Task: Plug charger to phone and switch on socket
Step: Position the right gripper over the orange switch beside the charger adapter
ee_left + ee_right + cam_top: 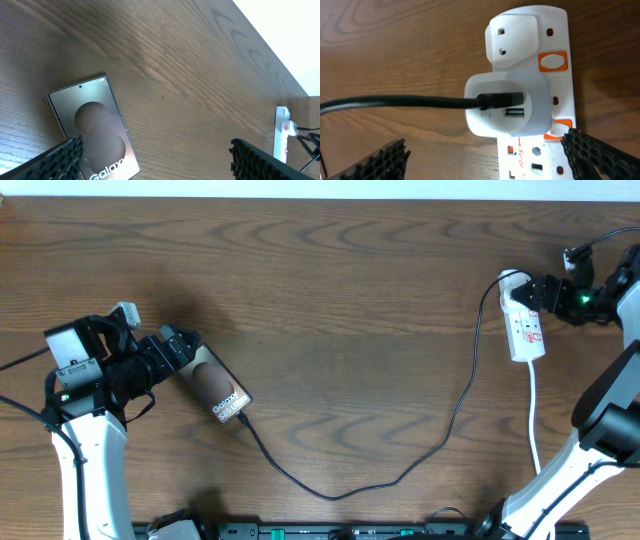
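Observation:
The phone (218, 386) lies face up and slanted on the wooden table, showing its bronze face and "Galaxy" lettering (95, 127). The charger cable (400, 478) meets the phone's lower end and loops right, up to the socket (526, 325). There its black plug (495, 101) sits in a white adapter (507, 107) on the strip (560, 35), beside orange switches (552, 61). My left gripper (186, 346) stands open at the phone's upper end, one finger (55, 160) over the phone's edge. My right gripper (530, 292) hovers open over the socket's top end, its fingers (600, 157) apart and nothing between them.
The strip's white cord (535, 420) runs down toward the front edge beside my right arm (600, 430). A dark rail (350, 532) lines the front edge. The table's far edge (320, 200) is at the top. The strip (281, 135) also shows at the right of the left wrist view.

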Controlling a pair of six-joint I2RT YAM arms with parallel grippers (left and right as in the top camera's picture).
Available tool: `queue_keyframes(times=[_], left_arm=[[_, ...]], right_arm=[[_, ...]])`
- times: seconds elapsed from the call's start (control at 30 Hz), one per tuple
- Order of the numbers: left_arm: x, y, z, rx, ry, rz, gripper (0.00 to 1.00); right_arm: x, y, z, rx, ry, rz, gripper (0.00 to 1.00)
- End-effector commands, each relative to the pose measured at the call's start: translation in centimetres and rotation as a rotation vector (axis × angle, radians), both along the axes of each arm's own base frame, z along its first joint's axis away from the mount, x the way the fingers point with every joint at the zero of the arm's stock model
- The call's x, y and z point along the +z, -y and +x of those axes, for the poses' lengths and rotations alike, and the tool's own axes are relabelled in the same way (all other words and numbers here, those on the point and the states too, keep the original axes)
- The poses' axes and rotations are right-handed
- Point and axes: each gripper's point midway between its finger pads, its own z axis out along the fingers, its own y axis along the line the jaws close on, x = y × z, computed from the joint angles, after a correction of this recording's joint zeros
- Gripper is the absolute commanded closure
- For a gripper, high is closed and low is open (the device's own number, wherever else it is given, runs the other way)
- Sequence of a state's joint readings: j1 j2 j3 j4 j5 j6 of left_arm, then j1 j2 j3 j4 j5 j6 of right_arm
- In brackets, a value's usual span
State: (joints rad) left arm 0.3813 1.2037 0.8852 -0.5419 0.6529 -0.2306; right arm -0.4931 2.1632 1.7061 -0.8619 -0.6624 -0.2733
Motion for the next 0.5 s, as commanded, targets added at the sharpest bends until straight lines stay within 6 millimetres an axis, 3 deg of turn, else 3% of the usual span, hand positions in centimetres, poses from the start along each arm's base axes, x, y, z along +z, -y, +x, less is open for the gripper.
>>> queue_keyframes(times=[0.0,0.47], left_arm=[[0.1,0.2,0.1,-0.022,0.010,0.006,0.08],[0.1,0.2,0.1,-0.022,0.010,0.006,0.08]], right_arm=[[-2.1,-1.0,0.1,0.027,-0.028,0.037,0.02],[-2.6,-3.2,0.6,0.071,-0.036,0.048,0.02]])
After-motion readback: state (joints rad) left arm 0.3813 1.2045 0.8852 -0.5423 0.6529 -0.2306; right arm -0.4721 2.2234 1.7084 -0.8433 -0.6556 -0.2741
